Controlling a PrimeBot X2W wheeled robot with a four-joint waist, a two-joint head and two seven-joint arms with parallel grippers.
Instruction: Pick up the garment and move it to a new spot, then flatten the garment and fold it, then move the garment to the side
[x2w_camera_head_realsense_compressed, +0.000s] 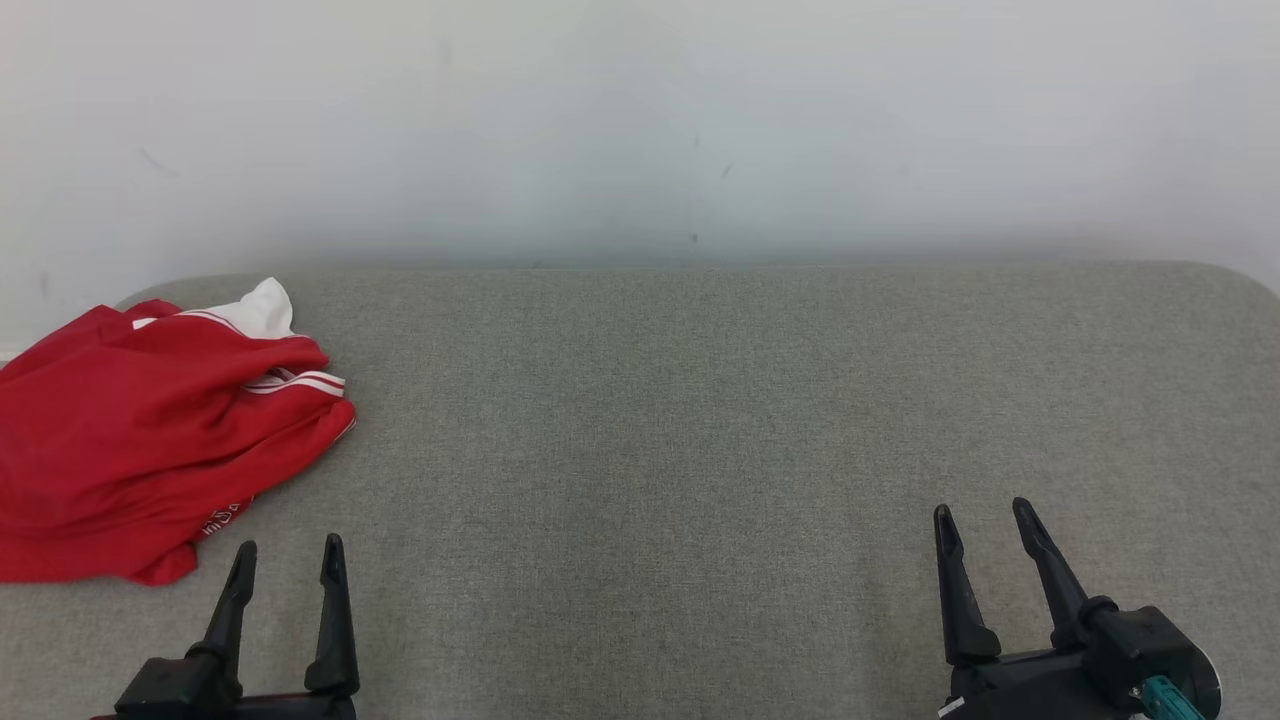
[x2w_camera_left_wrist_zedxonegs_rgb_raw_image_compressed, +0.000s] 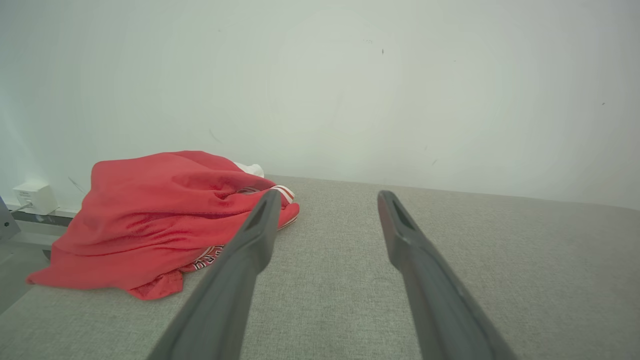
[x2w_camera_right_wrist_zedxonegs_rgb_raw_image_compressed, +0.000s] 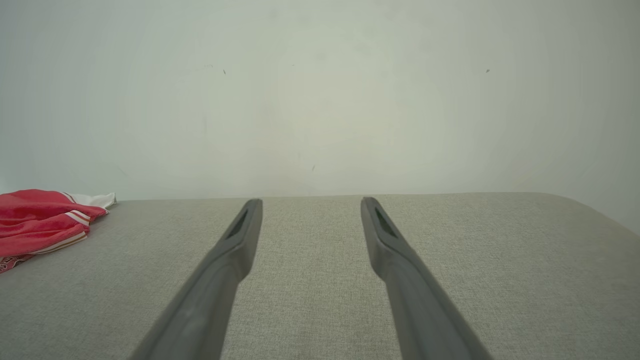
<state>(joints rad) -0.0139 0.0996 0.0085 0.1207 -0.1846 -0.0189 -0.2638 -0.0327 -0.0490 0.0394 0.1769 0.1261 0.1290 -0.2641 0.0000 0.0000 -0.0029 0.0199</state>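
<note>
A crumpled red garment (x2w_camera_head_realsense_compressed: 140, 440) with white trim lies bunched at the far left of the grey fabric surface (x2w_camera_head_realsense_compressed: 700, 420). The left wrist view has the garment (x2w_camera_left_wrist_zedxonegs_rgb_raw_image_compressed: 150, 220) ahead and to the left; the right wrist view catches its edge (x2w_camera_right_wrist_zedxonegs_rgb_raw_image_compressed: 40, 225) at far left. My left gripper (x2w_camera_head_realsense_compressed: 290, 550) stands open at the lower left, just below and to the right of the garment's near edge, apart from it. My right gripper (x2w_camera_head_realsense_compressed: 985, 515) is open at the lower right, far from the cloth. Nothing sits between either pair of fingers.
A pale wall (x2w_camera_head_realsense_compressed: 640, 120) rises right behind the surface's far edge. The surface has rounded far corners, and its left edge drops away beside the garment. A small white box (x2w_camera_left_wrist_zedxonegs_rgb_raw_image_compressed: 35, 197) sits low by the wall past that left edge.
</note>
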